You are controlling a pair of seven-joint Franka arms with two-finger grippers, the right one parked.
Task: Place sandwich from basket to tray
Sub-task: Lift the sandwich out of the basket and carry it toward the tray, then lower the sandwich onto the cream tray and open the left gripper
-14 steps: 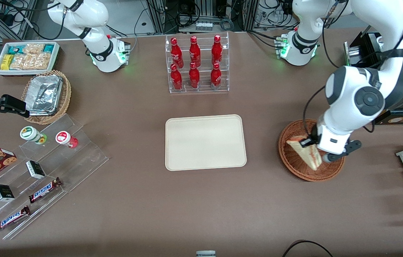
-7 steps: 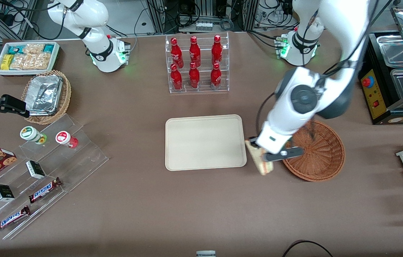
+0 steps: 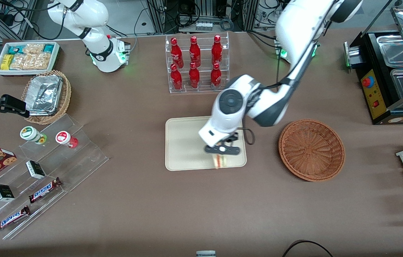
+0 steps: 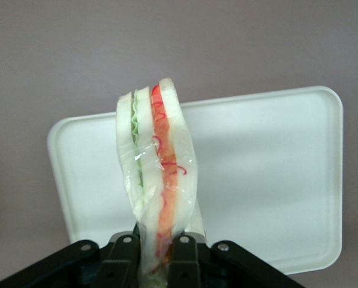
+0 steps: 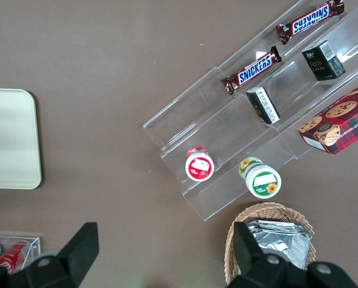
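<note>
While the left arm reaches out over the middle of the table, its gripper (image 3: 222, 153) hangs above the tray (image 3: 183, 142), over the corner nearest the front camera on the working arm's side, and the sandwich (image 3: 219, 161) is right there in its grasp, showing just beneath the black fingers in the front view. From the wrist camera it is all very plain: the two black fingers (image 4: 123, 255) are pinched on the narrow end of the sandwich (image 4: 158, 180), and the wedge stands out away from them, wrapped in clear film, with pale bread on the outside, a green layer on one side and a red-orange layer on the other. Past it lies the cream tray (image 4: 268, 180), bare and flat, with brown table all round, and the sandwich is up off the tray surface, not resting on it as far as the wrist view shows. The basket (image 3: 311, 149) sits on the table well apart from the tray, toward the working arm's end, with nothing in its woven bowl. Farther from the front camera than the tray stands a clear rack of red bottles (image 3: 196, 64)
</note>
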